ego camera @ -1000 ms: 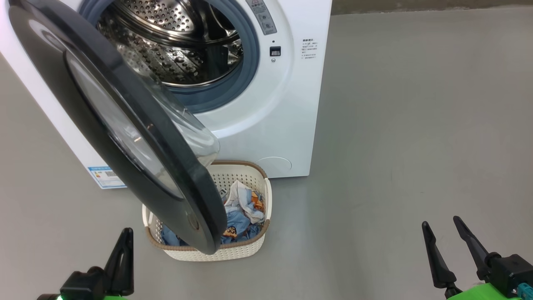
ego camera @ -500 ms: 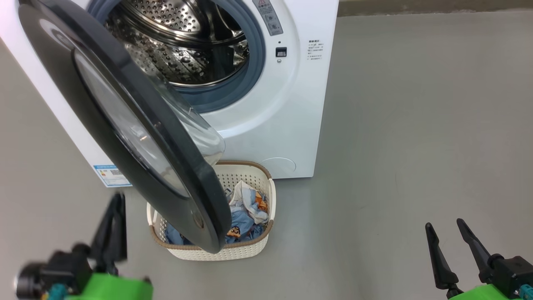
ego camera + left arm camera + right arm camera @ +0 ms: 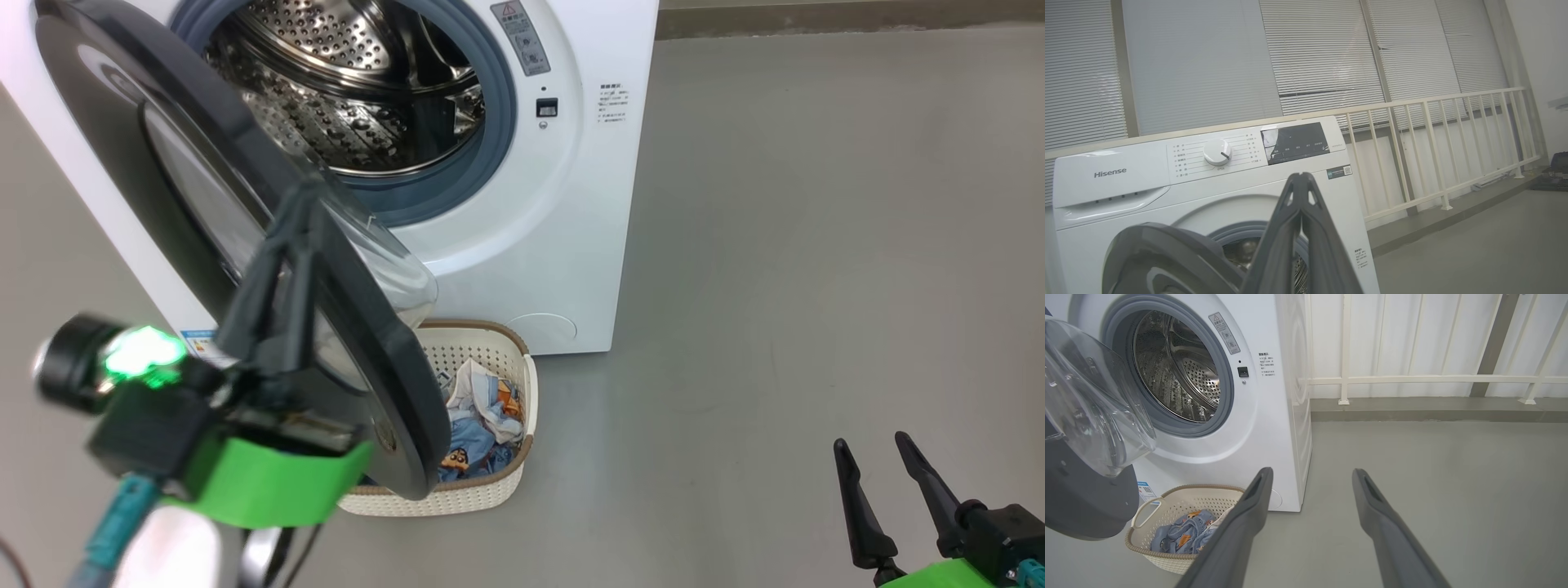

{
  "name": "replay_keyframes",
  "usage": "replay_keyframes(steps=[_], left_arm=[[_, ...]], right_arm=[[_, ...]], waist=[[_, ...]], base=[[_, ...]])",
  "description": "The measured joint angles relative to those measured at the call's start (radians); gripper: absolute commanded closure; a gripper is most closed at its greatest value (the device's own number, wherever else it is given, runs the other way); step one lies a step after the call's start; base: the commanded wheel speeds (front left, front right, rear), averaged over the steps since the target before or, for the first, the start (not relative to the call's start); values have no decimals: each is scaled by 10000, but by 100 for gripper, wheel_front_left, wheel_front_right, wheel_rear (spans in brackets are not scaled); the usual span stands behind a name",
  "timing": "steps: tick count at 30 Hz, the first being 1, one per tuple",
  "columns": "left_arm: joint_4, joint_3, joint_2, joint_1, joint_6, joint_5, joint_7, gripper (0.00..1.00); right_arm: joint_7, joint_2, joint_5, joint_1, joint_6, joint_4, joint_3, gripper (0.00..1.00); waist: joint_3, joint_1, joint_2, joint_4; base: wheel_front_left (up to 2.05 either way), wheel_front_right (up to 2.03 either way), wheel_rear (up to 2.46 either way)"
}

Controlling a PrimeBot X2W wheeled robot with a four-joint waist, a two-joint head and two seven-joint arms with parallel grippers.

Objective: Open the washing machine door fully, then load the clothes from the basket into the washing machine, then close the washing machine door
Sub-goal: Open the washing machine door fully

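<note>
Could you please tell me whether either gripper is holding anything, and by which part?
Nothing is held: the left gripper is shut and empty, the right gripper open and empty.

In the head view's lower centre, the washing machine door [image 3: 122, 114] hides the left half of the basket [image 3: 490, 494] and some clothes [image 3: 478, 425]. The blurred left gripper [image 3: 300, 198] overlaps the door; the top edge crops the washing machine [image 3: 571, 245].

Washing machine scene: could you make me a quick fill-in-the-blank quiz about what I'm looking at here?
1. The washing machine has its door standing ____.
2. The clothes lie ____ the basket.
3. The left gripper has its two fingers pressed ____, while the right gripper has them apart.
Missing words: open; in; together.
</note>
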Motion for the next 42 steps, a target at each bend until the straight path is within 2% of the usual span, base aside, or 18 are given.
replay_keyframes(steps=[3,10,16,22,30,42], left_arm=[[-209,-453,-27,-269,0,-4,217,100],[-265,-2201,-267,-585,-12,-299,688,100],[464,-3582,-311,-450,102,-725,685,100],[1258,-4372,-311,-209,351,-1003,474,100],[2378,-4702,-307,118,550,-1156,121,100],[3983,-4040,-299,10,899,-1450,-393,100]], right_arm=[[0,2,0,0,0,10,0,0],[0,2,0,-9,0,109,12,0],[2,-15,-2,-23,0,171,50,0],[0,-71,-8,-58,0,196,42,0],[2,-153,-35,-76,0,198,44,0],[2,-305,4,-176,0,280,100,0]], waist=[[-7,0,0,-21],[61,0,0,-100],[215,0,0,-140],[473,0,0,-42],[649,0,0,209],[692,0,0,151]], base=[[0,0,0],[0,0,0],[0,0,0],[0,0,0],[0,0,0],[0,0,0]])
